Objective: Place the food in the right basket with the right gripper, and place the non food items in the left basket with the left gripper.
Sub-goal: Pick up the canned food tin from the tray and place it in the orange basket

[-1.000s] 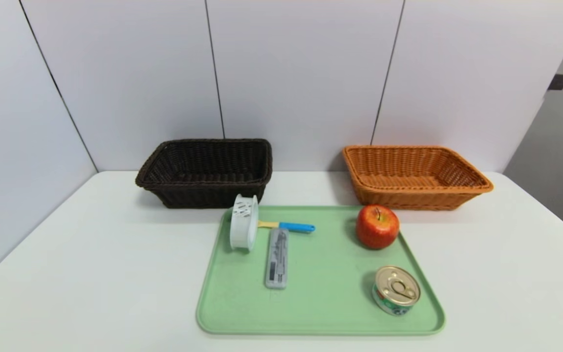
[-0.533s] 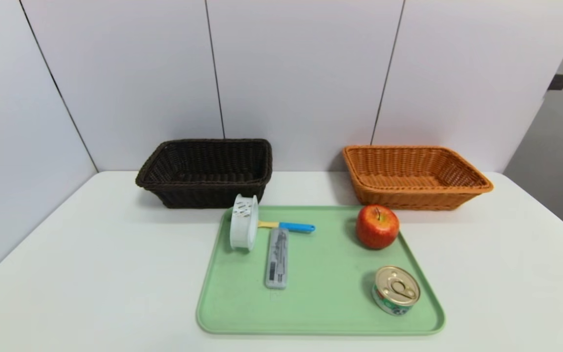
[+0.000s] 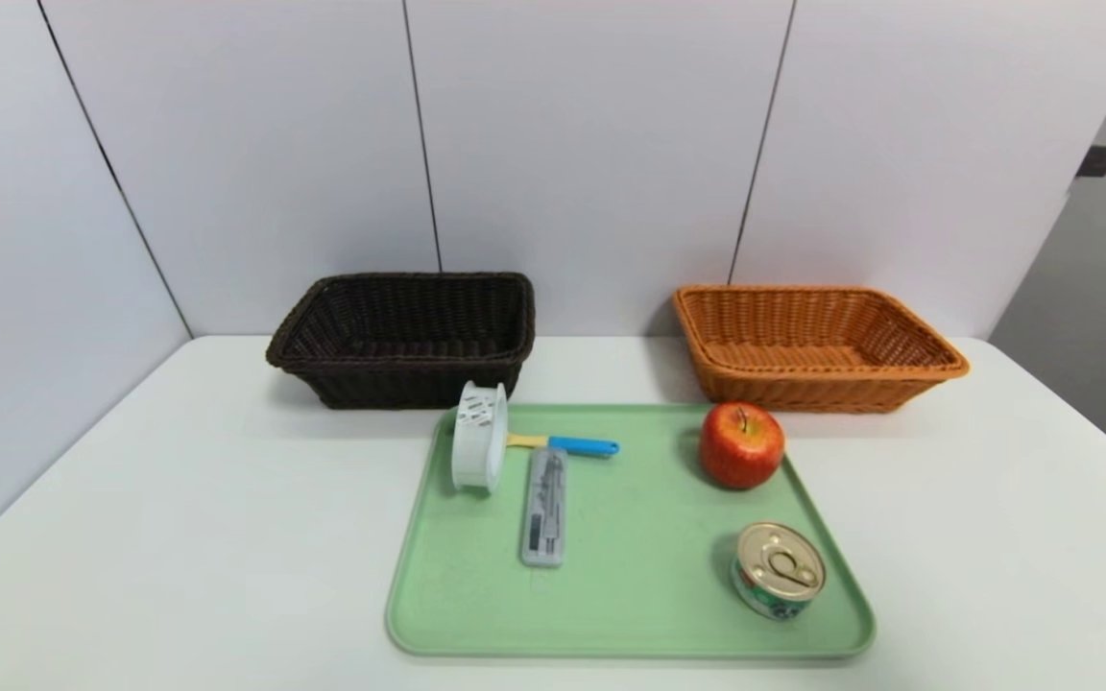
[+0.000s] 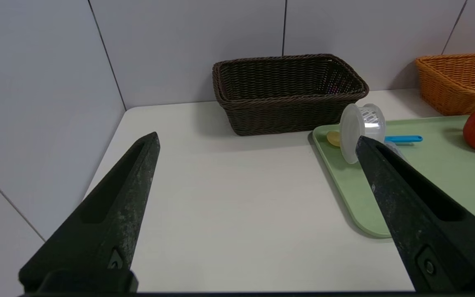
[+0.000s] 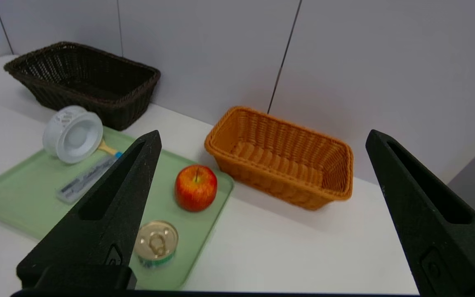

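Green tray (image 3: 630, 614) mid-counter (image 3: 179, 537): apple (image 3: 741, 444) far right, tin (image 3: 778, 570) near right, strainer cup (image 3: 478, 449), grey case (image 3: 544, 506) and blue-handled utensil (image 3: 567, 444) far left. Dark basket (image 3: 406, 336) far left, orange basket (image 3: 812, 345) far right, both empty. Left claw (image 4: 258, 140) spread wide above the counter; right claw (image 5: 262, 138) spread wide too, nothing gripped.

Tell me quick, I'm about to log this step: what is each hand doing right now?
Left hand: open, holding nothing, above the table.
Right hand: open, holding nothing, above the table near the tray.
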`<state>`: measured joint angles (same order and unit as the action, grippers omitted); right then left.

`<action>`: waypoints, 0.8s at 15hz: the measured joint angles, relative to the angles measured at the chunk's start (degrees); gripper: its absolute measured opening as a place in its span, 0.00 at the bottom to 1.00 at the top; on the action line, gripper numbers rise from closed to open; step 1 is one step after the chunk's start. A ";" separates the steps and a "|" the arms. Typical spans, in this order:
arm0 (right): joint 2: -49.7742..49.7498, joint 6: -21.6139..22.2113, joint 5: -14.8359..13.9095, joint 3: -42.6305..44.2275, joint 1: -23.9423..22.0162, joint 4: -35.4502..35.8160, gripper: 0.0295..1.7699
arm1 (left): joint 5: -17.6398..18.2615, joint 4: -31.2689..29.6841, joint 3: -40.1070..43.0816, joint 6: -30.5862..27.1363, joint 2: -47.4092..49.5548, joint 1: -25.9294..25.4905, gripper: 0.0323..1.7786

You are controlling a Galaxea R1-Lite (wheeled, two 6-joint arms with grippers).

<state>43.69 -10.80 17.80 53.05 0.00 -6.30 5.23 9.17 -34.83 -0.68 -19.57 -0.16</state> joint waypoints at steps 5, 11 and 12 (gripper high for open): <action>20.81 4.02 -6.10 15.25 12.87 -4.55 0.97 | -0.20 -0.16 -2.22 -0.11 -1.84 0.00 0.95; 33.07 7.94 -13.69 16.29 26.26 -4.41 0.97 | -0.24 -17.54 -2.35 0.38 -14.12 0.00 0.95; 33.65 7.94 -13.79 15.27 26.48 -2.97 0.97 | -0.24 -22.15 -2.27 0.41 -17.36 0.00 0.95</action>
<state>77.34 -2.86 4.01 68.33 26.48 -9.28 4.99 -12.98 -37.10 -0.27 -36.93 -0.16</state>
